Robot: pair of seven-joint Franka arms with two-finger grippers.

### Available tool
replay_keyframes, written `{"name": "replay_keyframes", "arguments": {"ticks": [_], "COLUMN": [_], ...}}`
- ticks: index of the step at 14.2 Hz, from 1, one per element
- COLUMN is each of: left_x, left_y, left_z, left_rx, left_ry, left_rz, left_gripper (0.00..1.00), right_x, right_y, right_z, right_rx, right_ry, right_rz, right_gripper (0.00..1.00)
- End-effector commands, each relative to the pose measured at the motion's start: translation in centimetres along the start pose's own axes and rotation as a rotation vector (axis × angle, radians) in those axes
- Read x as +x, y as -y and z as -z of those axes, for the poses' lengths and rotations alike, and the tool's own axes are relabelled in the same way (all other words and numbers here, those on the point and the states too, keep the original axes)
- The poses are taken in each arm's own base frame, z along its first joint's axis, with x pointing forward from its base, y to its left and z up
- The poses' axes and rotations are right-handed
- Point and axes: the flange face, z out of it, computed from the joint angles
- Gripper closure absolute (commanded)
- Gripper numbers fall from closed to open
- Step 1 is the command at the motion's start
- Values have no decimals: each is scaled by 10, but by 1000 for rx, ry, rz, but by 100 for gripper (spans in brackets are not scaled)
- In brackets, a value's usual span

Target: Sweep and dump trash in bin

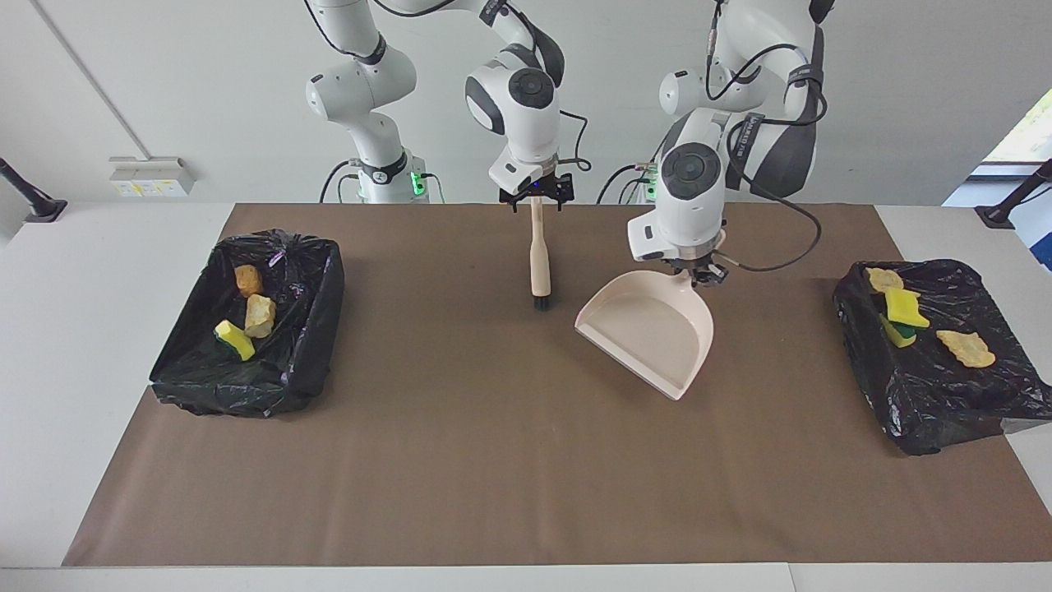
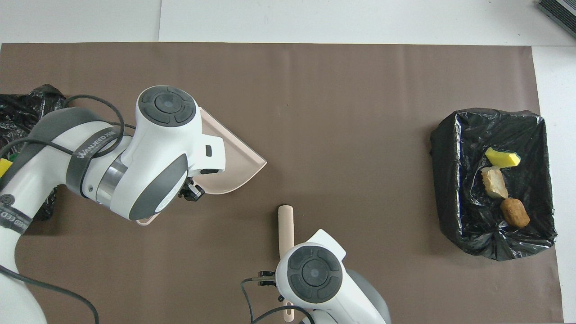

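The left end effector (image 1: 695, 274) grips the dustpan (image 1: 649, 333) by its handle; the right end effector (image 1: 537, 197), released, sits at the brush (image 1: 540, 261) handle.

Both arms are glossy white with dark grey joint caps and black cables looped along them; one grey forearm band carries white lettering; green lights glow at their bases.

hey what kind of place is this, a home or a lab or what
Most likely a robotics lab. Two robot arms are bolted at a white table covered with brown paper, against a bare wall, with staged trash scraps in bag-lined bins.
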Motion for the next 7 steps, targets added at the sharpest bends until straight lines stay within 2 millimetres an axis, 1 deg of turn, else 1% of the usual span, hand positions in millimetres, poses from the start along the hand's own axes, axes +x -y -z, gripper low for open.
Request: {"name": "replay_keyframes", "arguments": {"ticks": [1, 2, 4, 6, 7], "left_x": [47, 65, 93, 119, 137], "left_y": [-23, -36, -53, -72, -79], "left_z": [17, 24, 37, 40, 36], "left_rx": [-101, -128, -178, -223, -241], "left_ry": [-47, -62, -93, -106, -106], "left_rz": [218, 276, 382, 477, 531], "left_gripper": [100, 100, 100, 100, 100], "right_x": [10, 15, 28, 39, 44], "right_y": [-28, -38, -65, -100, -116], "right_z": [45, 58, 89, 115, 125], "right_rx": [-42, -53, -41, -25, -18], "right_ry": [-19, -27, -46, -66, -78], "right_rz": [43, 47, 46, 53, 61], "right_gripper": [0, 0, 0, 0, 0]}}
